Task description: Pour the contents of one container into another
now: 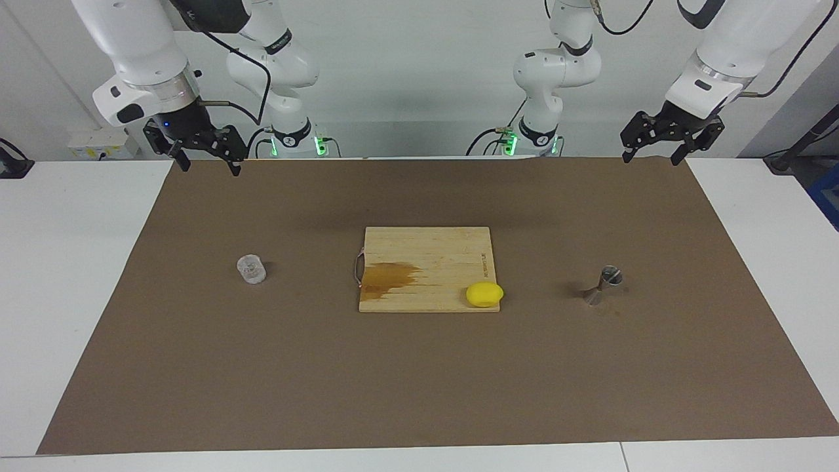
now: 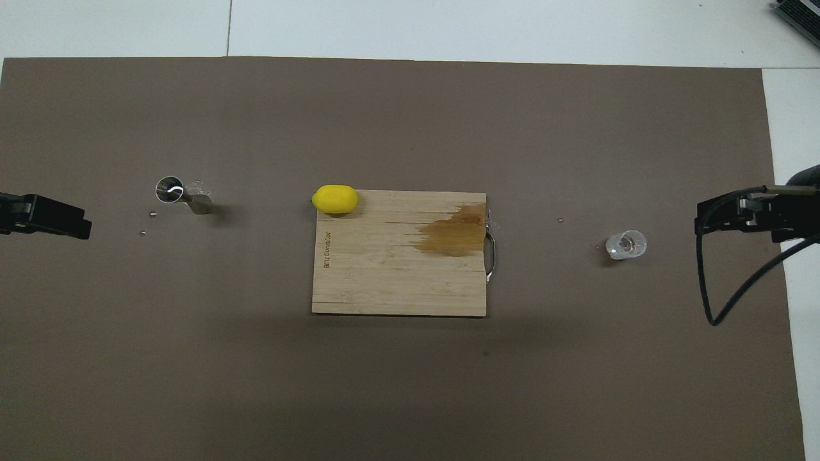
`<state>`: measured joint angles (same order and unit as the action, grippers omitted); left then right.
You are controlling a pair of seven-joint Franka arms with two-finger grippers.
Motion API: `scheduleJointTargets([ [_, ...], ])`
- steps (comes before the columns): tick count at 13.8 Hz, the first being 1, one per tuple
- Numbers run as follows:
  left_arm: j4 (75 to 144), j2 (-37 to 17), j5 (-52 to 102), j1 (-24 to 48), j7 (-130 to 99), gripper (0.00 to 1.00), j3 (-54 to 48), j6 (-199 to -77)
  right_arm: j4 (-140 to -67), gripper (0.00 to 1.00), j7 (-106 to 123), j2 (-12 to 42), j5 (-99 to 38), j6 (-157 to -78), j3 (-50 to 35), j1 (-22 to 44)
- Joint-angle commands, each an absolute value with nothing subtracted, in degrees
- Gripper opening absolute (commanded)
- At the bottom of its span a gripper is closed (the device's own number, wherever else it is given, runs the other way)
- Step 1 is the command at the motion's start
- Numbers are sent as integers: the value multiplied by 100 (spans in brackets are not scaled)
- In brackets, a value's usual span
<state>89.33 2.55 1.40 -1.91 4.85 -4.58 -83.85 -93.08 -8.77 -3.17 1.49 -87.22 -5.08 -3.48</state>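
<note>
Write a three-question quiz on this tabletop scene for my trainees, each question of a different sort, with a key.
1. True or false: the lemon lies at a corner of the cutting board.
2. Which thing stands toward the right arm's end of the table?
A. the steel jigger
B. the glass tumbler
C. the lemon
3. In one word, are the left gripper and the right gripper open or shut?

Key:
1. True.
2. B; the jigger stands toward the left arm's end.
3. Open; both hang over opposite ends of the mat, holding nothing.
</note>
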Motion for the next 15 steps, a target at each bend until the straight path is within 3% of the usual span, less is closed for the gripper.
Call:
scheduleJointTargets([
  [1,8824,228,202,-193,554,100,-439,-8262,-9396,100,-870,-422,53,-8692,-545,-439],
  [12,8938,272,193,-167,554,100,-439,-8367,-9396,100,-870,-422,53,-8692,-536,-439],
  [15,9306,386,193,-167,528,100,-439,-8805,-9396,100,-870,-422,53,-8692,-536,-439],
])
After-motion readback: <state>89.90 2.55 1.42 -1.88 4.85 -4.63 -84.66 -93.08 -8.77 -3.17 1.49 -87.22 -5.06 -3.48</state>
